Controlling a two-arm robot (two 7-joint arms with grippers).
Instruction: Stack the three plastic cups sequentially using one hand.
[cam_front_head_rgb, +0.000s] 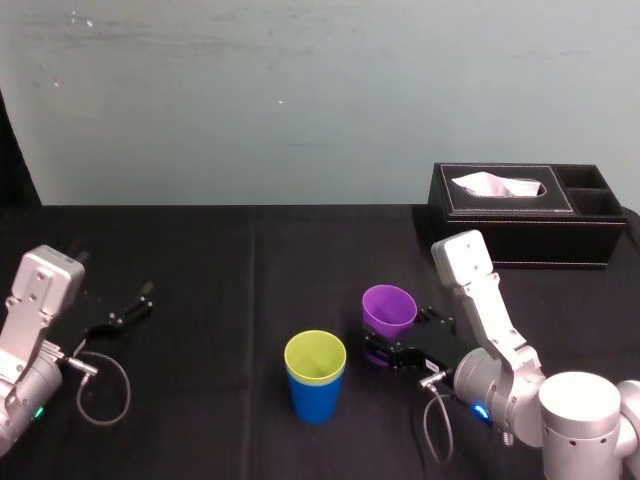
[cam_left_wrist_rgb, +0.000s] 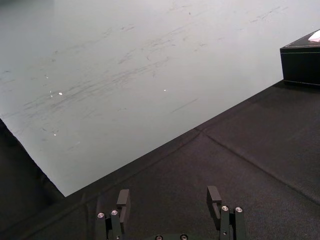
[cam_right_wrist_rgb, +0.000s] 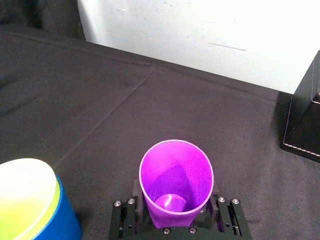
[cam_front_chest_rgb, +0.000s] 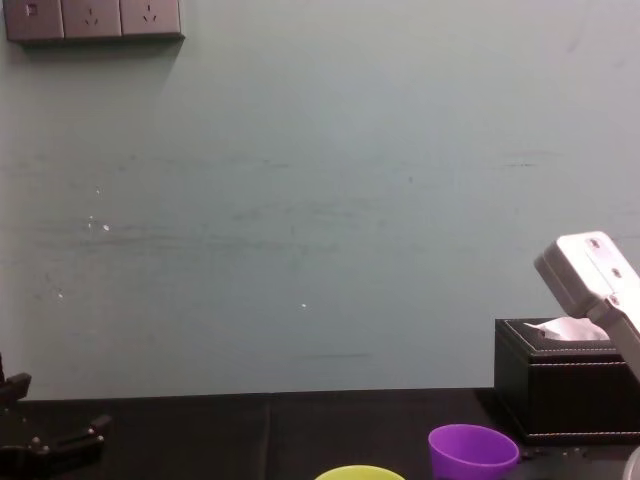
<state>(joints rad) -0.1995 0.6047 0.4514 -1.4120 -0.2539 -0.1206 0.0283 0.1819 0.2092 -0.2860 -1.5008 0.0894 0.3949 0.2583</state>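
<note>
Black cloth is spread over the worktop (cam_front_head_rgb: 220, 300), which is backed by a pale wall. A black tissue box (cam_front_head_rgb: 525, 215) is placed at the far right of the worktop, with a white tissue showing at its opening. The right gripper (cam_front_head_rgb: 385, 350) is positioned near the middle of the worktop, a little to the right, on a silver-grey arm. Its fingers (cam_right_wrist_rgb: 125, 220) are closed against the lower part of the purple cup (cam_front_head_rgb: 389, 310), which is held tilted. Whether the purple cup is lifted off the cloth cannot be told. The left gripper (cam_front_head_rgb: 130, 305) is parked low at the left edge of the worktop, with its fingers (cam_left_wrist_rgb: 123, 200) spread wide and nothing held between them. Just left of the purple cup, and apart from it, the blue cup (cam_front_head_rgb: 316, 395) is stood upright on the cloth. The yellow-green cup (cam_front_head_rgb: 315, 357) is nested inside the blue cup, with its rim shown above the blue one.
</note>
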